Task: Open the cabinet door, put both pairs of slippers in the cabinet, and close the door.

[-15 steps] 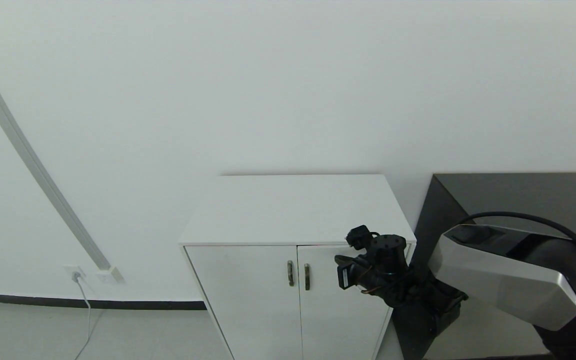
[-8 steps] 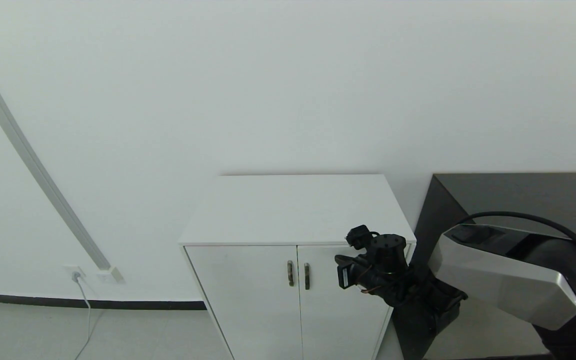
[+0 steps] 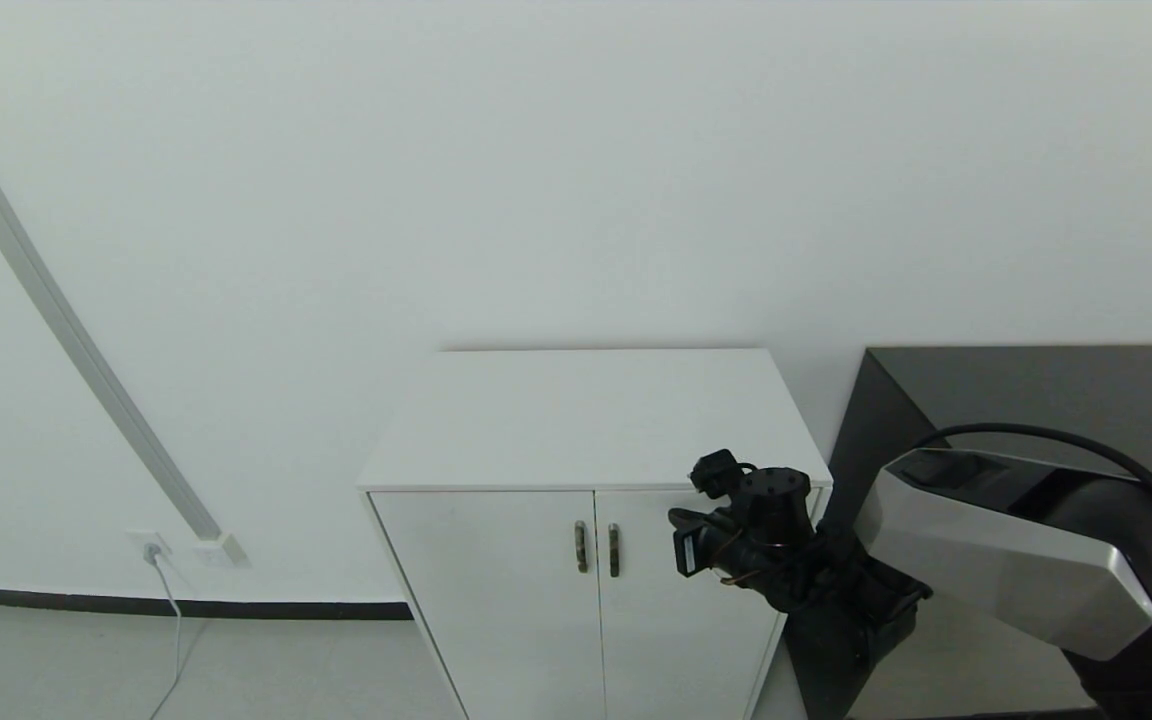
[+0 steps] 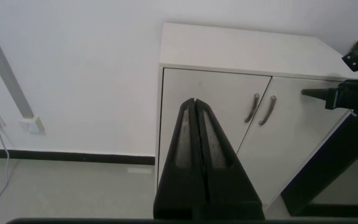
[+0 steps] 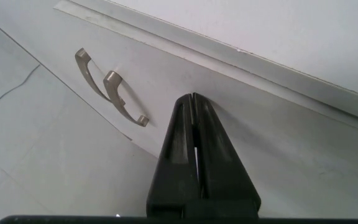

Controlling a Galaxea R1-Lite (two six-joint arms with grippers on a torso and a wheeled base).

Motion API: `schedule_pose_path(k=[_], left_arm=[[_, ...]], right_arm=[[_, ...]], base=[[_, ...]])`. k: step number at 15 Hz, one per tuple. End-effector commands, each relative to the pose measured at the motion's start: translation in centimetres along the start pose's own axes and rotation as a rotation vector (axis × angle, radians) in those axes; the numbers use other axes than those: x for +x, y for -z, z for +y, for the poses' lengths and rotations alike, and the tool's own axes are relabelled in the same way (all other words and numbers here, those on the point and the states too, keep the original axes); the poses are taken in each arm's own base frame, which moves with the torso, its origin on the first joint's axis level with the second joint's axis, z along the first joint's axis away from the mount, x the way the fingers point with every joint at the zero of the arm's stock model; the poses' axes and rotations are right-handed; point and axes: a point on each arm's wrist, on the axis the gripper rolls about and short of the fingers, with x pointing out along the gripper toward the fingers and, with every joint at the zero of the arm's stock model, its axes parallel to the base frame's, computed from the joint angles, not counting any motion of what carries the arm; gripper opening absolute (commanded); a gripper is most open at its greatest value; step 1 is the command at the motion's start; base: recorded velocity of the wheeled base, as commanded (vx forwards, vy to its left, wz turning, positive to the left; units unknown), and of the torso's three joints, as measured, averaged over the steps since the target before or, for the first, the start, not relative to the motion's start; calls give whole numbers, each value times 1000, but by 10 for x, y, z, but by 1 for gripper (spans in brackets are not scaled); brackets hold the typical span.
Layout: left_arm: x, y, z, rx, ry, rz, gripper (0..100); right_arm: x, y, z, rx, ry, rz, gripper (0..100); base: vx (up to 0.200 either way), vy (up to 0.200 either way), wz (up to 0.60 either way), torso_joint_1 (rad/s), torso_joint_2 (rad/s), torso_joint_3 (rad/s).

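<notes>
Head view: I see the white cabinet (image 3: pixel 586 420) against the wall, doors closed, with my right gripper (image 3: pixel 681 530) before its right door (image 3: pixel 636 640). Left wrist: my left gripper (image 4: pixel 195 102) faces the cabinet, fingers pressed together, empty. Right wrist: fingers together, empty, near the handles (image 5: pixel 107 93).

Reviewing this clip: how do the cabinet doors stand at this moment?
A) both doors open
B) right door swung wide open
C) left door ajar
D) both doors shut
D: on the cabinet both fronts sit flush, with the left handle and right handle side by side. The right end effector is shut in front of the right door, off the handles.
</notes>
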Motion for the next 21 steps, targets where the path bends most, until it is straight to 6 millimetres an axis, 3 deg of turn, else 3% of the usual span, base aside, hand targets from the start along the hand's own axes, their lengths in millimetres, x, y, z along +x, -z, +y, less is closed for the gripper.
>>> schedule_pose_path(k=[1, 15, 19, 21], left_arm=[[0, 0, 0, 0, 0, 0, 0], [0, 0, 0, 0, 0, 0, 0], [0, 0, 0, 0, -2, 0, 0], [0, 0, 0, -2, -2, -2, 0]], right_arm=[[0, 1, 0, 0, 14, 1, 0], [1, 1, 0, -16, 26, -6, 0], [-33, -4, 4, -21, 15, -33, 0], [-68, -19, 3, -21, 20, -58, 0]], base=[[0, 0, 0, 0, 0, 0], [0, 0, 0, 0, 0, 0], [0, 0, 0, 0, 0, 0], [0, 0, 0, 0, 0, 0]])
